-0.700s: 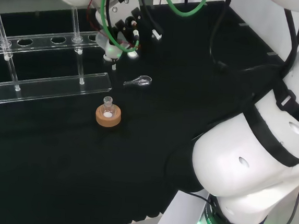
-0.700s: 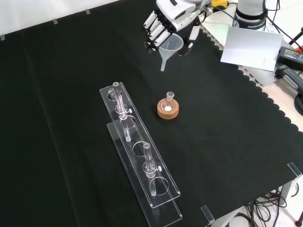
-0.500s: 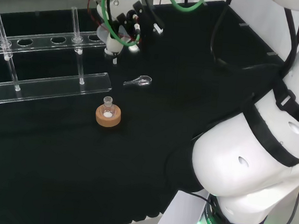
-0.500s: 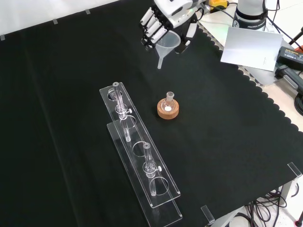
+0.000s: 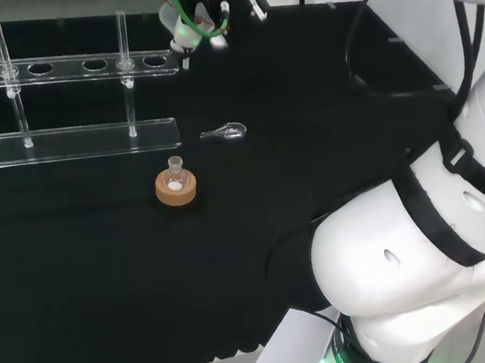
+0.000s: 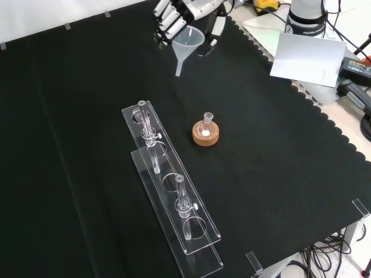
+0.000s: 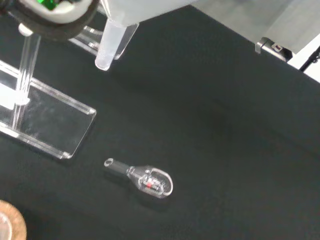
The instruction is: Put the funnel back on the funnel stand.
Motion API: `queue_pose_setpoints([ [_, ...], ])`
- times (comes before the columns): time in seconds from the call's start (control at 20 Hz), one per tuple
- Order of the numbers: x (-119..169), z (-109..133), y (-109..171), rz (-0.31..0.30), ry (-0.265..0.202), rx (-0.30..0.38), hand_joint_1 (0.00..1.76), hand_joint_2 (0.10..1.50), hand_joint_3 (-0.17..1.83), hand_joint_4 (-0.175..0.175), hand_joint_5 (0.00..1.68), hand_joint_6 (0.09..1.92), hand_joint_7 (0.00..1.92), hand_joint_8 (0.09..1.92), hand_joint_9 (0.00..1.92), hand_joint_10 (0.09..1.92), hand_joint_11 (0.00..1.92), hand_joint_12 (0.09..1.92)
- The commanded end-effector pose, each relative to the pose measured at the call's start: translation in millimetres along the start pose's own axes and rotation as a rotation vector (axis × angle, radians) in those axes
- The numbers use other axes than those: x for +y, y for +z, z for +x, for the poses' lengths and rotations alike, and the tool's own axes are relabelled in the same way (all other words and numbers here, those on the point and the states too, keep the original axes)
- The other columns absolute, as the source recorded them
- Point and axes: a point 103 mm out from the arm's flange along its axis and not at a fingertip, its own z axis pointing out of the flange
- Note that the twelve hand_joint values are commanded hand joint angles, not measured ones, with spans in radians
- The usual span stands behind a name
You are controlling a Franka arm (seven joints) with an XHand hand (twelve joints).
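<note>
Above cloth, far edge in front view: hand [image 6: 186,8] holds the funnel [image 6: 186,43] clear of the surface, fingers [image 6: 165,22] curled round the cone.
Funnel: translucent, mouth up, stem down and slightly tilted; cone appears empty in the front view. Its stem [image 7: 111,44] hangs above the cloth in the wrist view.
Funnel stand [image 6: 171,194]: clear two-level rack with thin posts; runs from mid-cloth toward the near edge in the front view, and sits by the left edge in the head view [image 5: 76,137]. Its top rail has a row of round holes. In the head view, the funnel [image 5: 181,30] hangs just above the rail's right end.
Flask [image 6: 207,124]: small clear vessel, upright on a cork ring [image 6: 206,134] near mid-cloth, just right of the stand in the front view. A white spot shows at its bottom.
Glass bulb [image 7: 145,179]: small clear piece lying flat on the cloth, apart from the stand's base end; something red shows inside. In the head view [image 5: 226,132] it lies between the cork ring and the hand.
Cloth [image 6: 278,174]: black, with a scalloped right edge in the front view.
</note>
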Motion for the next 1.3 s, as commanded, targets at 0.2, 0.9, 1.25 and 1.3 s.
queue_pose_setpoints([
  [0.2,50,-14,-9,0.001,-0.012,0.006,0.92,0.77,0.55,0.013,0.81,0.66,0.67,0.67,1.16,0.34,0.80,1.13],
  [0.9,104,14,0,0.006,-0.087,0.037,0.90,0.77,0.56,0.009,0.81,0.66,0.67,0.68,1.16,0.33,0.84,1.12],
  [1.25,118,23,11,0.022,-0.101,0.033,0.90,0.77,0.56,0.007,0.81,0.66,0.68,0.68,1.16,0.34,0.84,1.12],
  [1.3,119,24,13,0.024,-0.101,0.032,0.90,0.77,0.56,0.006,0.81,0.66,0.68,0.68,1.17,0.33,0.84,1.12],
])
